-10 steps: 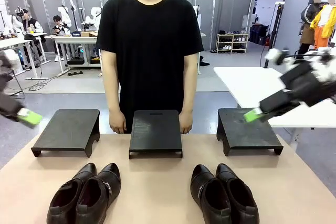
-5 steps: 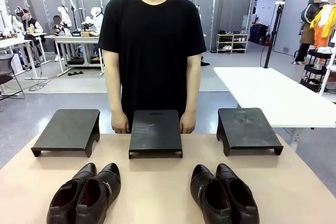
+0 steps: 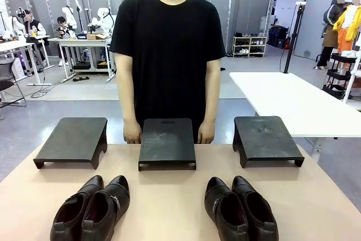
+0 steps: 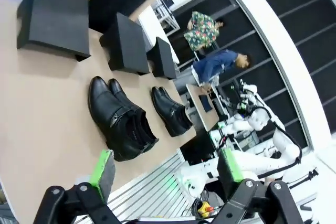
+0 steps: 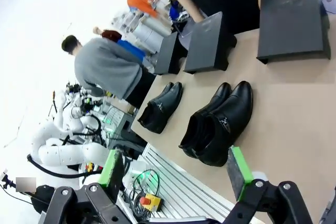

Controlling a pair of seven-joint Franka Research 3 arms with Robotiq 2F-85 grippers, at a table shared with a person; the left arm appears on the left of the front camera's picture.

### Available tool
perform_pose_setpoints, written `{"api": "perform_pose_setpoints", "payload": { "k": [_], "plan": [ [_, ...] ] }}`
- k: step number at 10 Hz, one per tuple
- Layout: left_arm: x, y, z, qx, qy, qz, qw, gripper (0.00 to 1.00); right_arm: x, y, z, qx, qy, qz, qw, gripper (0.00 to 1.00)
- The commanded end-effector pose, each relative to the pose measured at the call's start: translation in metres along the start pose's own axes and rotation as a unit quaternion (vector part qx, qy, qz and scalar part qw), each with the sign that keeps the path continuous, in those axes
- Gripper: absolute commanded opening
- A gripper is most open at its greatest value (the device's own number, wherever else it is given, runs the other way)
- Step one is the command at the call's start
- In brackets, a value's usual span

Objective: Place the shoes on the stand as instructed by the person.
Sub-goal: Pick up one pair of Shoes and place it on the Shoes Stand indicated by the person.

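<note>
The left pair of shoes [image 3: 90,210] is being seen on the table [image 3: 169,201], on the robot's side of the middle stand [image 3: 167,142] and off to its left. The right pair [image 3: 240,210] is being seen likewise off to its right. Each shoe's long axis is being pointed toward the middle stand's row, toes foremost. The middle stand is being flanked by the person's hands [image 3: 132,132]; no choice is being signalled. The left gripper [image 4: 166,167] is being held released and empty, well back from the middle stand, the left pair ahead of its fingers. The right gripper [image 5: 175,165] is being held the same way toward the right pair, so each pair is judged nearer its own-side arm.
</note>
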State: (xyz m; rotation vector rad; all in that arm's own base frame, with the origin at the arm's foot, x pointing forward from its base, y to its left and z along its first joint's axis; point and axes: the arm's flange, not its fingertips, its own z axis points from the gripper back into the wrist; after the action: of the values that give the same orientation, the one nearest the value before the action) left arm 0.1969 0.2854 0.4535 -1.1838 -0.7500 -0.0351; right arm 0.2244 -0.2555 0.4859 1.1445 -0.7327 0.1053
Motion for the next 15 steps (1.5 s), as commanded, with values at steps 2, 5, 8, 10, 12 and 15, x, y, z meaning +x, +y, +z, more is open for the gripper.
{"api": "perform_pose_setpoints", "payload": {
  "k": [2, 5, 8, 10, 12, 15],
  "plan": [
    [0.0059, -0.0089, 0.0015, 0.006, -0.023, -0.006, 1.0, 1.0, 0.0071, 0.0021, -0.0028, -0.006, -0.025, -0.008, 1.0, 1.0],
    [-0.0029, -0.0004, 0.008, 0.006, -0.014, 0.006, 1.0, 1.0, -0.0027, -0.0012, 0.0063, -0.002, -0.012, -0.006, 1.0, 1.0],
    [-0.0029, -0.0004, 0.008, 0.006, -0.014, 0.006, 1.0, 1.0, -0.0027, -0.0012, 0.0063, -0.002, -0.012, -0.006, 1.0, 1.0],
    [-0.0029, -0.0004, 0.008, 0.006, -0.014, 0.006, 1.0, 1.0, -0.0027, -0.0012, 0.0063, -0.002, -0.012, -0.006, 1.0, 1.0],
    [-0.0029, -0.0004, 0.008, 0.006, -0.014, 0.006, 1.0, 1.0, -0.0027, -0.0012, 0.0063, -0.002, -0.012, -0.006, 1.0, 1.0],
    [-0.0029, -0.0004, 0.008, 0.006, -0.014, 0.006, 1.0, 1.0, -0.0027, -0.0012, 0.0063, -0.002, -0.012, -0.006, 1.0, 1.0]
  ]
}}
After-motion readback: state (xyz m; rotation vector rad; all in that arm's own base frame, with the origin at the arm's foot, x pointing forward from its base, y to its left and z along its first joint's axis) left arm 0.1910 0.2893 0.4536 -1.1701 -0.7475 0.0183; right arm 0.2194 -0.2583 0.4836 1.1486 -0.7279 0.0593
